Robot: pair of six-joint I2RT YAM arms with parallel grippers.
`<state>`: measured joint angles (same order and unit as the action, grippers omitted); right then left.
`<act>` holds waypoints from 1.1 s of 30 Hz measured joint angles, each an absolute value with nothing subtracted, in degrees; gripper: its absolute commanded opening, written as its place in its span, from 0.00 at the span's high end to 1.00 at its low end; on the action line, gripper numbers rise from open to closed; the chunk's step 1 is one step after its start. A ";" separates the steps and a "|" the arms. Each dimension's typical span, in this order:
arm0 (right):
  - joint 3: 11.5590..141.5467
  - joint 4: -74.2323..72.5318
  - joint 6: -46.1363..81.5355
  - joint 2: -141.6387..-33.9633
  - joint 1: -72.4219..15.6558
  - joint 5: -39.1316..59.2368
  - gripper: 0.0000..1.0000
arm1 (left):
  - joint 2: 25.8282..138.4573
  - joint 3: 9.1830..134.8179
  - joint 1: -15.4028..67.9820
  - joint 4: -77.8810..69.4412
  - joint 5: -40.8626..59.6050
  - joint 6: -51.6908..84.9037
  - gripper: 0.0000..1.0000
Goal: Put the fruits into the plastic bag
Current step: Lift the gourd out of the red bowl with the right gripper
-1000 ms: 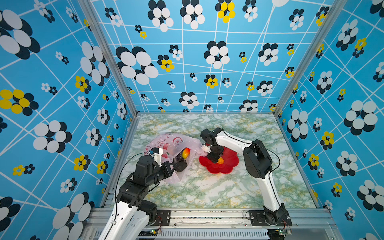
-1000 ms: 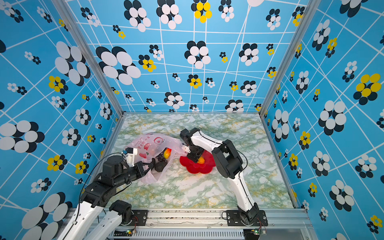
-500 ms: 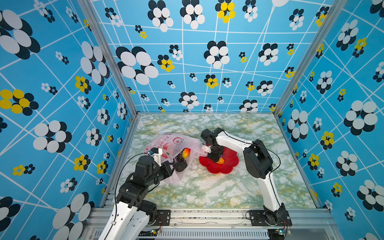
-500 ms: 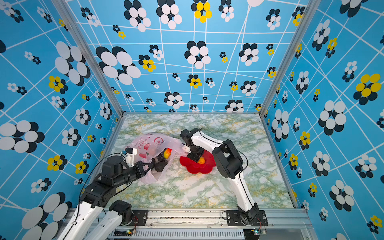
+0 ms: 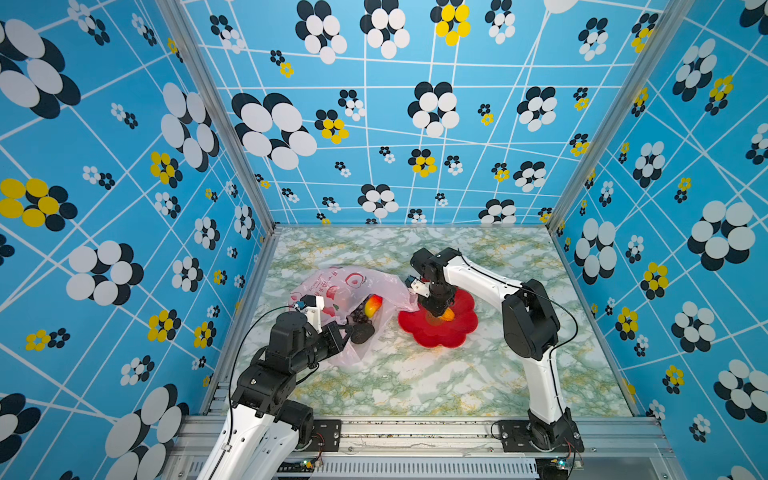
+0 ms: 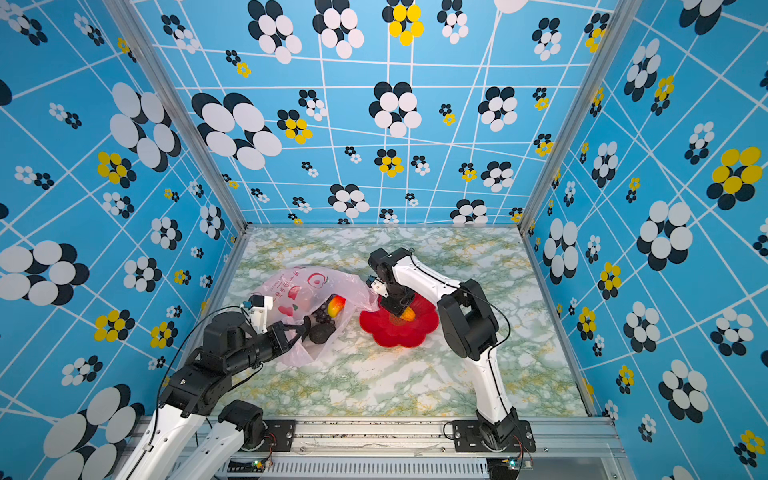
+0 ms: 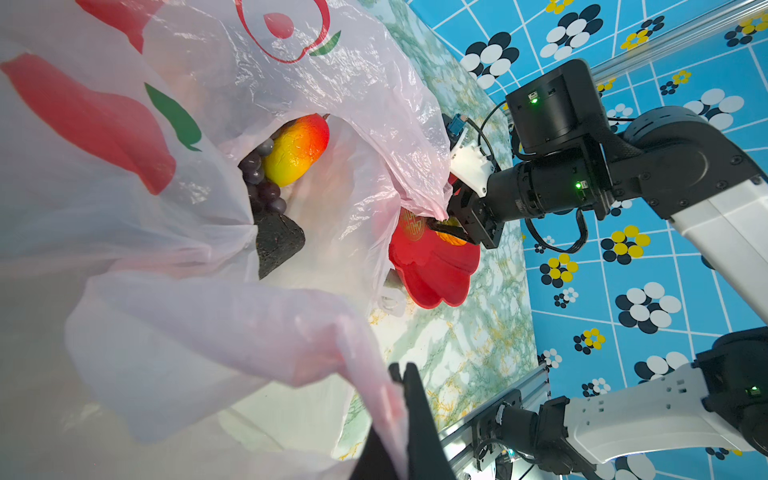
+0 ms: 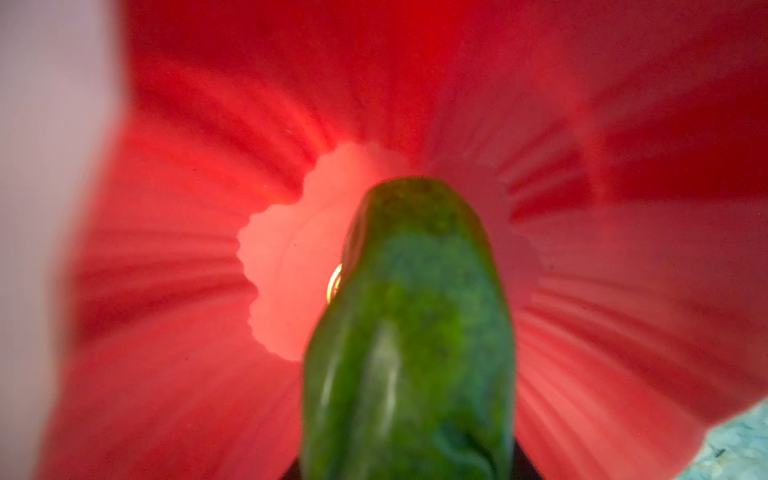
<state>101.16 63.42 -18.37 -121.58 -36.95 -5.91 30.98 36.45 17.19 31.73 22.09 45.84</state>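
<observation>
Plastic bag (image 5: 338, 286): lies crumpled on the left half of the marble table (image 5: 415, 382), its mouth facing right toward the red dish (image 5: 440, 338), the bag's right edge touching the dish rim
Left gripper (image 6: 299, 330): jaws fully closed on a fold of the bag's near edge, holding the mouth up and open
Fruits already inside: red-yellow mango (image 7: 297, 149), grape bunch (image 7: 259, 183) and dark avocado (image 7: 276, 245), clustered just within the mouth; fainter shapes show through the film further in, too vague to name
Right gripper (image 5: 436, 311): lowered into the centre of the dish, jaws partly closed around the oblong fruit (image 8: 411, 332), a finger on either side of it
Oblong fruit, position: at the dish centre, green end toward the right wrist camera, orange end visible in both top views; whether it is clear of the dish floor cannot be told
Dish, other contents: no second fruit shows on the bare red petals, though the gripper hides part of the centre
Progress, judged: most fruits appear bagged; the oblong one looks like the last outside
Left to do, judged: lift it, carry it left across the rim, and let it go inside the open mouth
</observation>
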 measured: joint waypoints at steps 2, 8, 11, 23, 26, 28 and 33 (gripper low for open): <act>101.75 64.34 -18.37 -120.49 -36.75 -6.35 0.82 | 31.46 36.45 17.19 30.89 22.13 45.87 1.00; 104.97 66.72 -18.33 -118.32 -36.45 -8.05 0.82 | 31.81 36.38 17.19 29.10 22.15 45.87 1.00; 106.61 67.55 -18.13 -117.58 -36.32 -8.86 0.83 | 31.81 36.36 17.19 28.47 22.13 45.87 1.00; 111.20 70.19 -16.56 -115.70 -35.70 -11.31 0.83 | 31.81 36.36 17.21 28.23 22.09 45.84 1.00; 112.29 70.35 -15.77 -115.02 -35.62 -11.40 0.83 | 31.81 36.36 17.21 28.23 22.09 45.87 1.00; 113.06 70.35 -15.44 -114.48 -35.57 -11.51 0.83 | 31.81 36.36 17.21 28.23 22.09 45.87 1.00; 115.42 70.48 -14.20 -112.81 -35.48 -11.51 0.84 | 31.81 36.25 17.21 28.16 22.11 46.06 1.00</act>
